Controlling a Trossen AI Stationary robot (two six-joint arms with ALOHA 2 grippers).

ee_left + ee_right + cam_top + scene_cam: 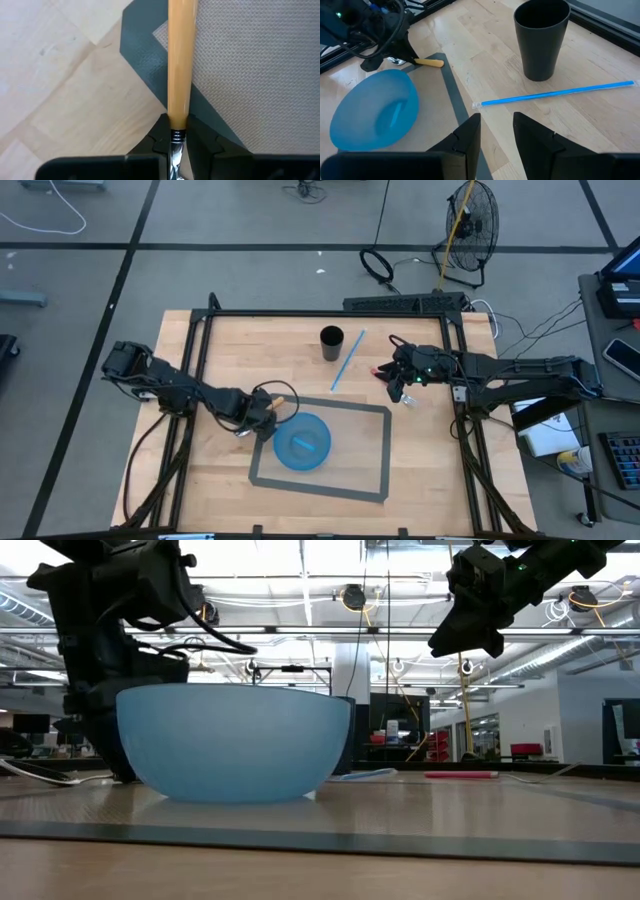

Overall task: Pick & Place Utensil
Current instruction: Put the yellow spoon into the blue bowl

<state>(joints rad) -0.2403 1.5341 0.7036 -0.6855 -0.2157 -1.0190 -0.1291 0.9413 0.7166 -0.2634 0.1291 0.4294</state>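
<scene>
left end effector (pixel 268 406) clenched on yellow-handled utensil (pixel 179 65) left of blue bowl (pixel 302 443), right end effector (pixel 496 131) released, raised near black cup (pixel 331 342)

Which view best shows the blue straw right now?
The right wrist view: the blue straw lies whole on the wood beside the black cup. The high view shows it small and thin; the low view only an edge-on sliver; the left wrist view misses it.

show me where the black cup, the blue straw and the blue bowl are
black cup (pixel 541 40), right wrist view, on its outer wall.
blue straw (pixel 555 93), right wrist view, midway along it.
blue bowl (pixel 302 442), high view, on its inside floor.
</scene>
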